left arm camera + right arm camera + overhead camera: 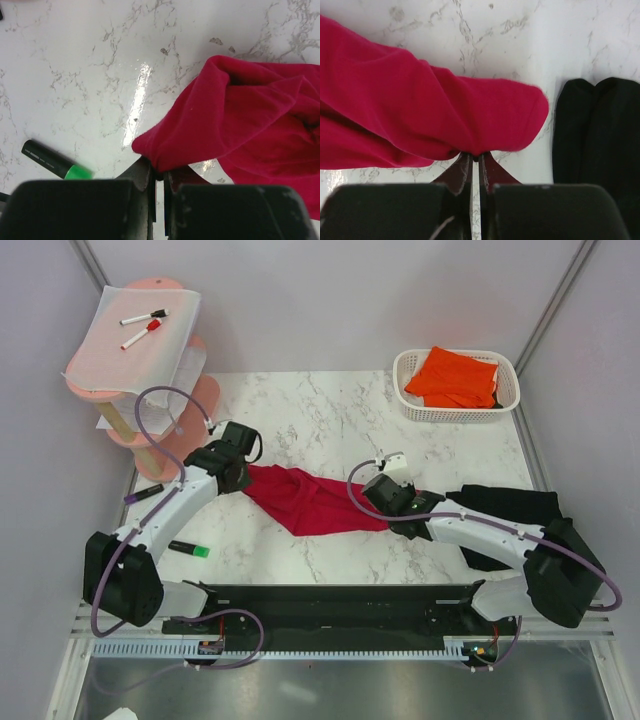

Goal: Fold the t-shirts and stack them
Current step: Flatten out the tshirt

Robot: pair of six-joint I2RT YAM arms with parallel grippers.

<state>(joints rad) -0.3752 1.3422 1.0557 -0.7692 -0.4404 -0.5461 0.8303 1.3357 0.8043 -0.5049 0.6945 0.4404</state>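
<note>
Left fingers and right fingers are each clamped on one end of the red t-shirt, which is stretched and bunched between them over the middle of the tabletop.

You hold only a small fold of cloth at each end, so a hard pull apart could slip one end free and drop the shirt in a heap. The cloth looks twisted rather than flat, so laying it down now would likely press in creases. The black t-shirt lies just beside the right fingers and could get dragged along. The green-capped marker lies near the left arm and could end up under the cloth. The orange t-shirt sits well apart in the white basket.
</note>
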